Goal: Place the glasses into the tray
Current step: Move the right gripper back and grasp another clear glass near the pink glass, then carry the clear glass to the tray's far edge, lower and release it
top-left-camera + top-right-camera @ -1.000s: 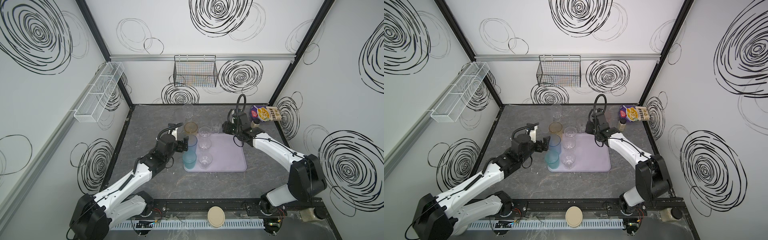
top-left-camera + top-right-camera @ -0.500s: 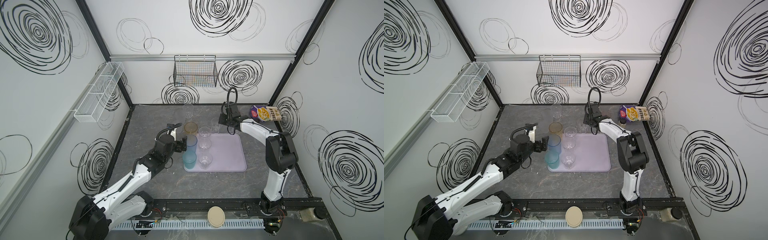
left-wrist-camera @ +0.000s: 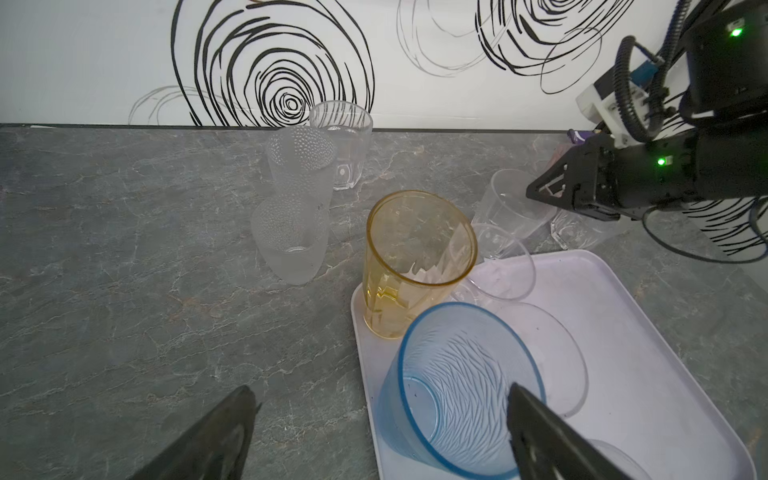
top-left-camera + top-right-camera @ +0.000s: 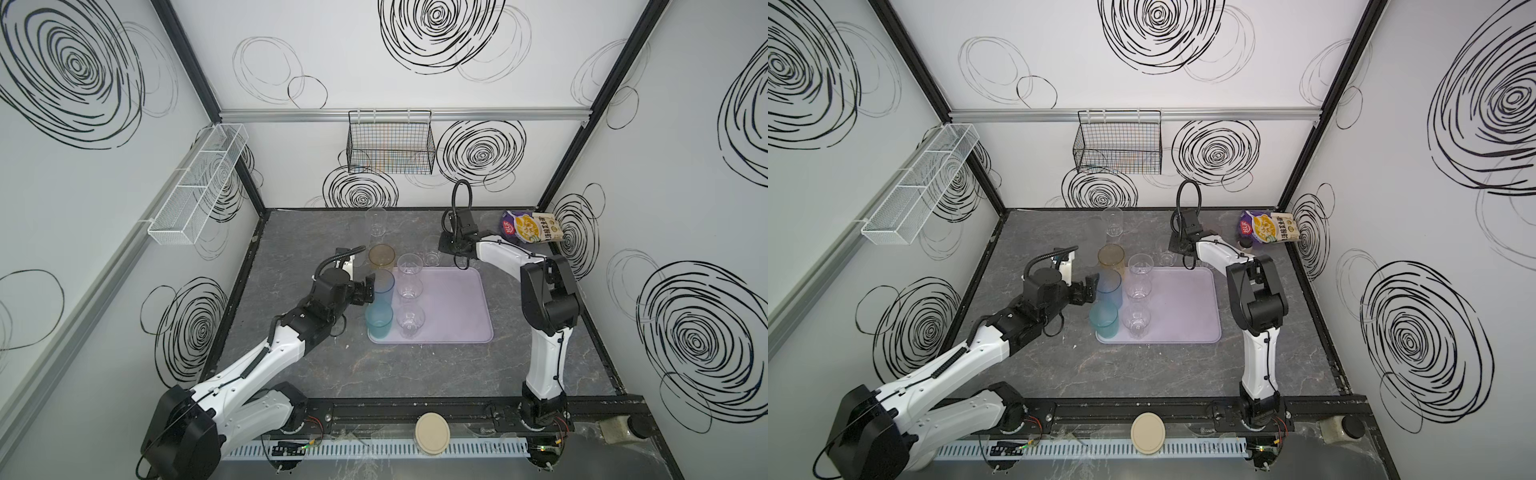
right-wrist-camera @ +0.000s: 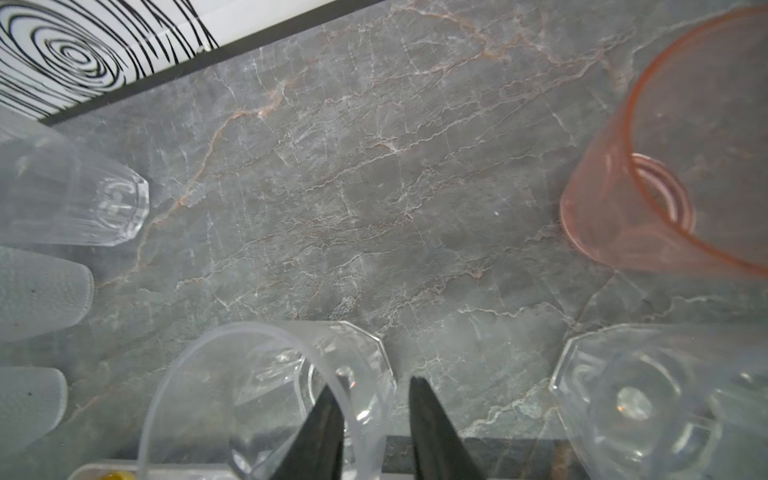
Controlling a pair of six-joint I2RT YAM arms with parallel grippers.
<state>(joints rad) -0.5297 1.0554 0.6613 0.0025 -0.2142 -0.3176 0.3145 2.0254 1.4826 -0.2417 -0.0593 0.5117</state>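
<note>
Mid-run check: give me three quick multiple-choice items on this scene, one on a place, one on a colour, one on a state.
1. Where is the amber glass relative to the tray?
A. off it
B. in a corner of it
C. in its middle

2. What colour is the glass nearest the left gripper?
A. pink
B. amber
C. blue

3. The left gripper is:
A. open
B. shut on a glass
C. shut on nothing

Answers:
1 B, its base sits just inside the rim at a corner.
2 C, the blue glass stands right at its jaws.
3 A, the jaws stand wide apart in the left wrist view.
</note>
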